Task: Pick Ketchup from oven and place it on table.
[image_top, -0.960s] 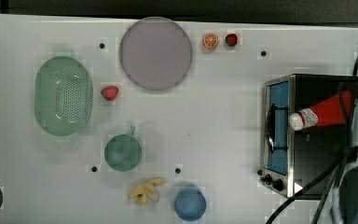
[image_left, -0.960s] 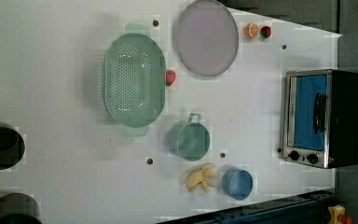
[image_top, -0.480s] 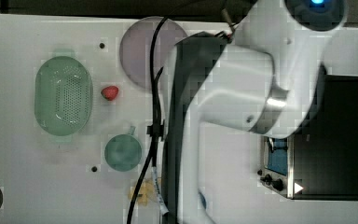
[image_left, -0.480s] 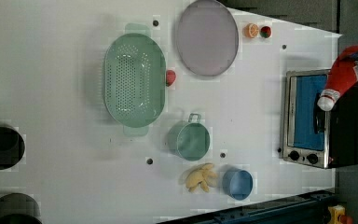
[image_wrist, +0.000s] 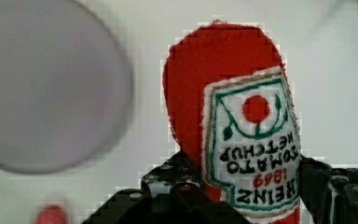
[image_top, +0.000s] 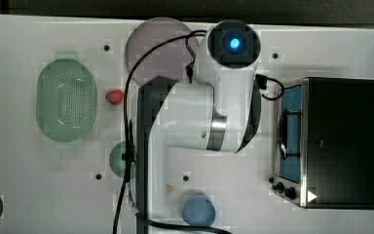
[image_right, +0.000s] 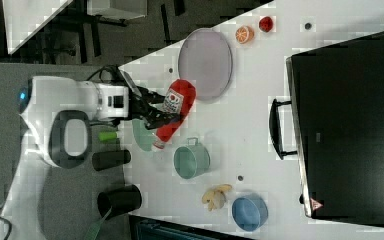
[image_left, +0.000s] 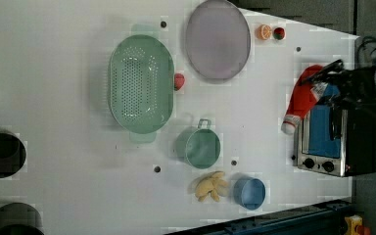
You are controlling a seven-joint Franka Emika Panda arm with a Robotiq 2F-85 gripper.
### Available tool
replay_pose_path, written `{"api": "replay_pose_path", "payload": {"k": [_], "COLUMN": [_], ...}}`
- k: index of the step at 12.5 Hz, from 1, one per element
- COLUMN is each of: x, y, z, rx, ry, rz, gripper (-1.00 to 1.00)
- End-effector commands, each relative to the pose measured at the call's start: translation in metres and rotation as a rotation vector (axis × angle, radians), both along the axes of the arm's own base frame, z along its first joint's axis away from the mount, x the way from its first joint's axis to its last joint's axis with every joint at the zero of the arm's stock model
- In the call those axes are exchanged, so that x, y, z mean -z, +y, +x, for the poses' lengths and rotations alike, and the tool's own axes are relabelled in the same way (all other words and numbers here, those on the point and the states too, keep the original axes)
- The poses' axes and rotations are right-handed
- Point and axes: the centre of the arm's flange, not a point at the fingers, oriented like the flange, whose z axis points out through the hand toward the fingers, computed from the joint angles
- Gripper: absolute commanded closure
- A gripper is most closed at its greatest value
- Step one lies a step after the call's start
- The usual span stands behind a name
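Now that my gripper (image_right: 155, 116), jaws clamped on the Ketchup (image_right: 175, 115), has carried it off the oven (image_right: 350, 125), item hangs above the table (image_right: 250, 125) near its middle, unplaced.

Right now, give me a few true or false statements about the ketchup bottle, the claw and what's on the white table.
1. The claw grips the red ketchup bottle with the white label. True.
2. The bottle lies inside the steel-framed toaster oven. False: it is held outside it.
3. A yellow banana bunch lies beside the blue bowl. True.
4. The green perforated colander sits on the round lilac plate. False: they are apart on the white table.
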Motion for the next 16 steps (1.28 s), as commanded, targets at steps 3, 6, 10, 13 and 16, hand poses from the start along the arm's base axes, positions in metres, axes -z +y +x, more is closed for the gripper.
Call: {"api": "replay_pose_path", "payload": {"k": [3,6,10,13,16], "x": [0.078,0.123,0.152,0.142,0.086], "y": [0.001,0.002,0.002,0.003,-0.003], "z": [-0.022,-0.041,-0.043,-0.036,-0.010], "rx": [0.010,0.005,0.002,0.002,0.079], "ry": [-0.114,-0.084,-0.054,-0.087,-0.168], "rz": [-0.022,-0.031,-0.039,-0.038,-0.035], "gripper": [-0.27,-0.26,-0.43,-1.00,-1.00]}}
